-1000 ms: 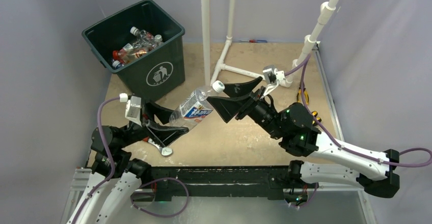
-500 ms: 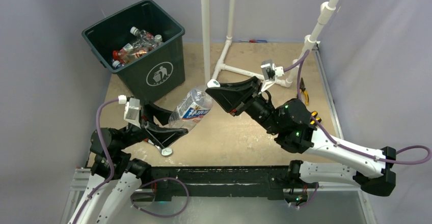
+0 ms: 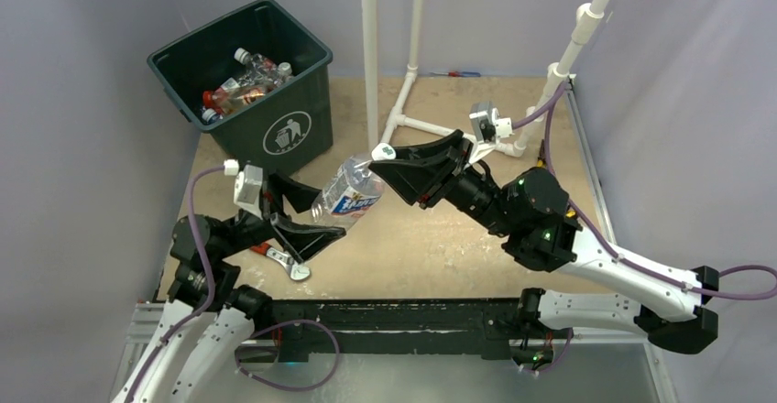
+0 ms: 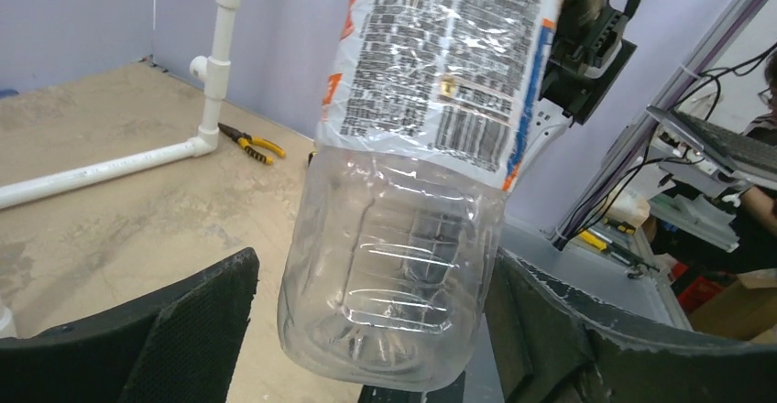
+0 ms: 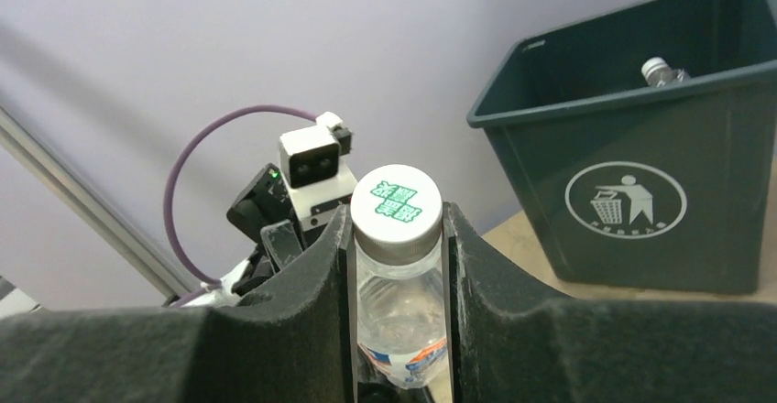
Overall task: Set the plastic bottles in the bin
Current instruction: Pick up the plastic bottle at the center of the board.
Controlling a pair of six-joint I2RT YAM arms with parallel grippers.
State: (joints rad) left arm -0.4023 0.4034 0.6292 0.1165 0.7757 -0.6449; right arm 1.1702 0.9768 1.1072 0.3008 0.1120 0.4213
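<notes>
Compared with a second ago, the left gripper is now standing spread, its fingers sitting just beside the base of the bottle with a gap only on the left side in the left wrist view, where earlier they were clamping it. The right gripper, open around the cap then, is now pinching the neck just under the white cap. The bottle is hanging tilted between the two grippers, off the table, cap end in the right one. The bin is sitting beyond the left gripper with other bottles lying inside. Hard to read: the left wrist view is cutting off the bottle's upper half, the right fingers are hiding its body, and a wrench is showing only partly under the left gripper.
</notes>
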